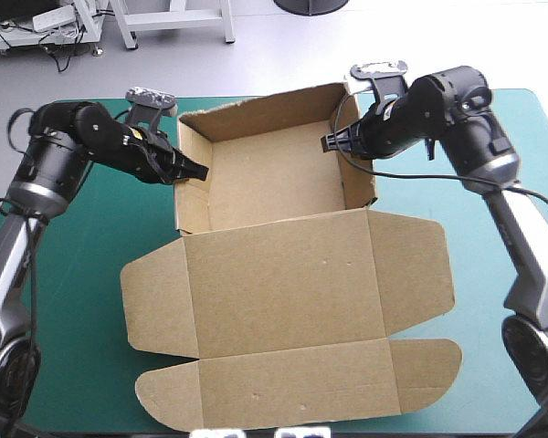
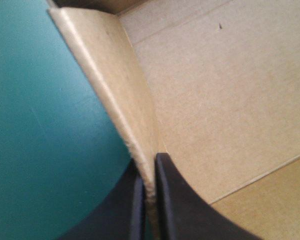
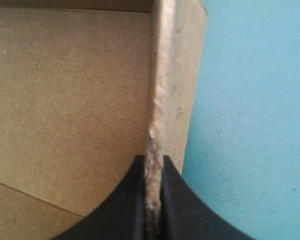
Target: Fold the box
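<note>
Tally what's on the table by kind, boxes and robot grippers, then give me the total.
Brown box: 1
Black grippers: 2 (left gripper, right gripper, each shut on a box wall)
Total: 3

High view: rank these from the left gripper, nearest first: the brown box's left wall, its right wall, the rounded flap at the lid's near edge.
1. The left wall of brown board, clamped in the left gripper.
2. The right wall, across the tray, held by the right gripper.
3. The rounded flap, by the table's near edge.
</note>
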Controlling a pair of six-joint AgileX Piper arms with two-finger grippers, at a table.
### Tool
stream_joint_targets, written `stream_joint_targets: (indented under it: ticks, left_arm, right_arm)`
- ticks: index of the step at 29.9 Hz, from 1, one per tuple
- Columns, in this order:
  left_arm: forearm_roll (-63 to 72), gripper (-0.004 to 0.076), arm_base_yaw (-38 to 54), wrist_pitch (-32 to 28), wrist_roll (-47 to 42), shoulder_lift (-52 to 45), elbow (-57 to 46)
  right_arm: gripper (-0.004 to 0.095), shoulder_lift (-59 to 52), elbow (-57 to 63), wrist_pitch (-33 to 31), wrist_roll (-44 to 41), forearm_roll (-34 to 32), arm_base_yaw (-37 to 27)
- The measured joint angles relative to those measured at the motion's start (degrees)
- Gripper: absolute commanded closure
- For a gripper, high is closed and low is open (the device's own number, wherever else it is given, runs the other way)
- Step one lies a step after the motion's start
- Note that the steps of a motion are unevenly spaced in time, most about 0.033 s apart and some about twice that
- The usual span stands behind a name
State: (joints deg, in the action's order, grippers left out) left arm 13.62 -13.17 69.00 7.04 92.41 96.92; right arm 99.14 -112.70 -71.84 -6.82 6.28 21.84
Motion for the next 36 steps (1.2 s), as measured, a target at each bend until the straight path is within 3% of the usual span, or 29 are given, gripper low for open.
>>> stream_joint_targets:
  ticks: [16, 19, 22, 24, 26, 33, 36]
  left_arm:
    - [-8.1, 0.0734, -0.2, -4.7, -5.9, 13.0, 0.0]
    - [-8.4, 0.0733, -0.2, -4.7, -5.9, 13.8, 0.0]
    - [-8.3, 0.0722, -0.2, -4.9, -4.3, 14.2, 0.2]
    - [-7.9, 0.068, -0.2, -5.2, -3.5, 14.2, 0.2]
    - [-7.6, 0.0618, -0.2, -5.1, -3.1, 14.3, 0.2]
    - [-7.1, 0.022, -0.3, -0.7, -2.3, 14.9, 0.2]
    - [-7.0, 0.0157, -0.3, 0.9, -3.2, 15.0, 0.2]
  right_arm:
    - [0.0906, 19.8, 0.1, 5.8, 1.8, 2.7, 0.0]
    - [0.0801, 20.0, -0.1, 6.2, 3.9, 2.7, 0.0]
    - [0.061, 20.0, -0.1, 6.2, 5.9, 1.3, 0.0]
    - [0.051, 20.1, -0.1, 6.0, 6.8, -0.3, 0.2]
    - [0.0479, 20.1, -0.1, 6.0, 7.3, -1.2, 0.4]
    - [0.0481, 20.4, -0.7, 5.5, 8.1, -1.9, 0.4]
    - [0.048, 20.6, -2.5, 4.8, 8.1, -2.0, 0.4]
